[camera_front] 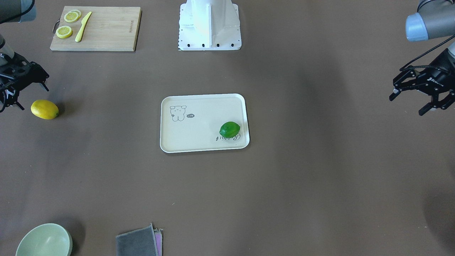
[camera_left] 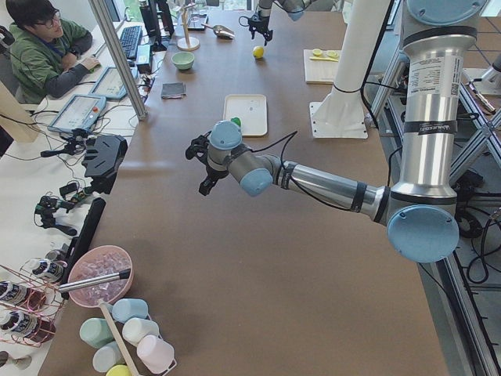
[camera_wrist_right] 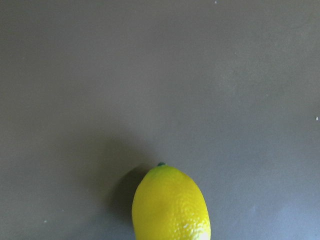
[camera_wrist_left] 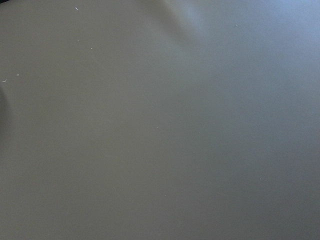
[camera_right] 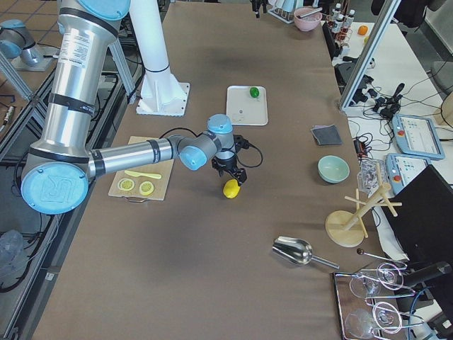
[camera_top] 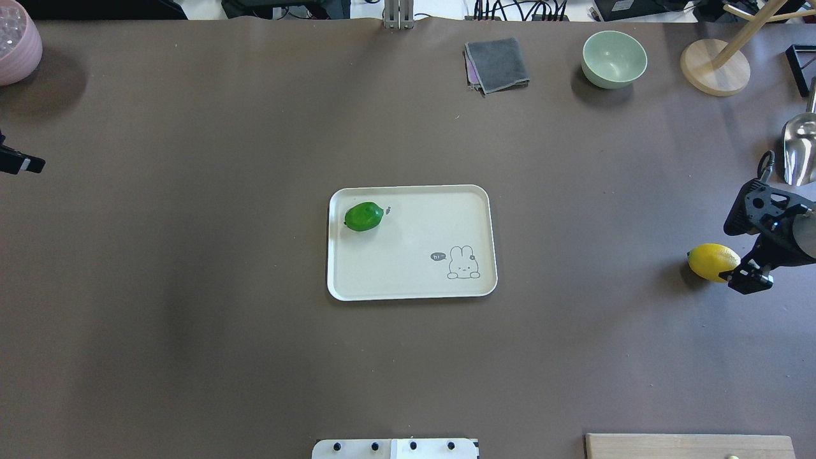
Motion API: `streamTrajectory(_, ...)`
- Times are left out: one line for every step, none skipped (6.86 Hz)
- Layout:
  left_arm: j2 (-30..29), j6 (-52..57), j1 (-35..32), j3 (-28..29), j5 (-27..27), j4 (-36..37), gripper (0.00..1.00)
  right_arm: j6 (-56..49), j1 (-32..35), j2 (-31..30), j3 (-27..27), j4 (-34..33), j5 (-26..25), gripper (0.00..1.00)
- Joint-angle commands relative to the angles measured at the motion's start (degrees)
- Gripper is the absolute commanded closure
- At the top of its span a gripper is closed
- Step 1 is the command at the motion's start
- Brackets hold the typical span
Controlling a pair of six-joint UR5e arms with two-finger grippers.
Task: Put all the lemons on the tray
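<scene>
The cream tray (camera_front: 199, 137) (camera_top: 408, 274) lies at the table's middle. The green lemon (camera_front: 229, 129) (camera_top: 364, 216) rests inside it, in one corner. The yellow lemon (camera_front: 44, 109) (camera_top: 711, 261) (camera_right: 231, 188) (camera_wrist_right: 170, 205) lies on the bare table far out on my right side. My right gripper (camera_front: 33, 97) (camera_top: 736, 248) hangs open just above and beside it, not touching it. My left gripper (camera_front: 408, 104) stands open and holds nothing at the opposite end, well away from both lemons. The left wrist view shows only table surface.
A wooden cutting board (camera_front: 106, 32) with lemon slices and a yellow knife lies near the robot base (camera_front: 209, 28). At the far edge are a green bowl (camera_top: 614, 58), a grey cloth (camera_top: 497, 64), a wooden stand (camera_top: 714, 64), a metal scoop (camera_top: 800, 143) and a pink bowl (camera_top: 16, 41). A person (camera_left: 47, 47) sits beyond.
</scene>
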Motion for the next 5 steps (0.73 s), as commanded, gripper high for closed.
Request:
streamTrajectory(-0.03,0.0,0.01,0.16,-0.01,-0.1,0.01,0.23,-1.02,4.48,-5.2,0.11,-0.74,0.01)
streamTrajectory(0.05,0.0,0.01,0.17,-0.01,-0.1,0.01,0.06,-1.11,3.88,-5.4,0.02,-0.74,0.01)
streamTrajectory(0.05,0.0,0.01,0.17,-0.01,-0.1,0.01,0.14,-1.46,3.18,-5.58,-0.33,-0.74,0.01)
streamTrajectory(0.14,-0.09,0.01,0.08,-0.01,-0.1,0.01,0.23,-1.9,3.18,-6.71,-0.33,-0.74,0.01)
streamTrajectory(0.14,-0.09,0.01,0.08,-0.01,-0.18,0.01,0.84,-2.34,3.18,-7.33,-0.33,-0.74,0.01)
